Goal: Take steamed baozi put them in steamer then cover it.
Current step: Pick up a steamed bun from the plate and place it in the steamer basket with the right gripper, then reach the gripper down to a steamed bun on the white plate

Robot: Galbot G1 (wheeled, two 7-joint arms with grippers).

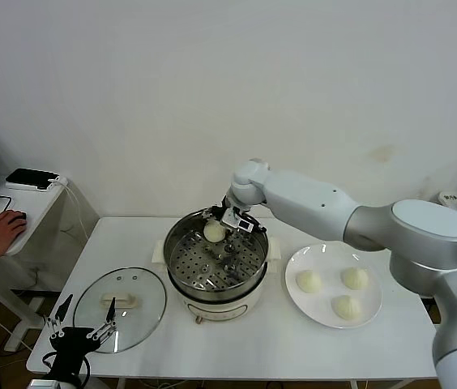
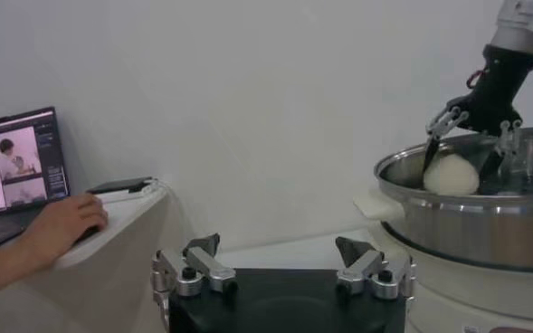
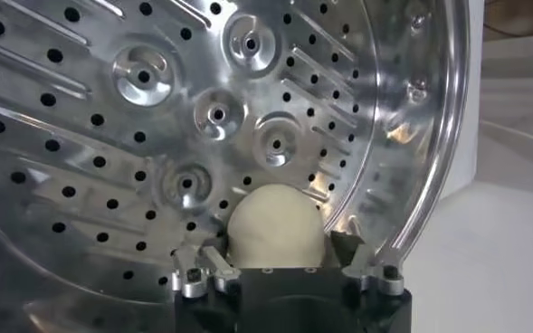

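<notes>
At the near left edge of the tabletop [image 1: 293, 348] I see my left gripper [image 1: 83, 328] parked with its fingers spread wide, just beside the cover [image 1: 120, 309], which lies flat. In the middle stands the steamer [image 1: 216, 263]; my right gripper [image 1: 222, 223] hangs over its far rim, jaws apart, and one baozi [image 1: 214, 232] sits between the fingertips on the perforated tray. To the right, three more baozi [image 1: 346, 306] rest on a white plate [image 1: 293, 279].
</notes>
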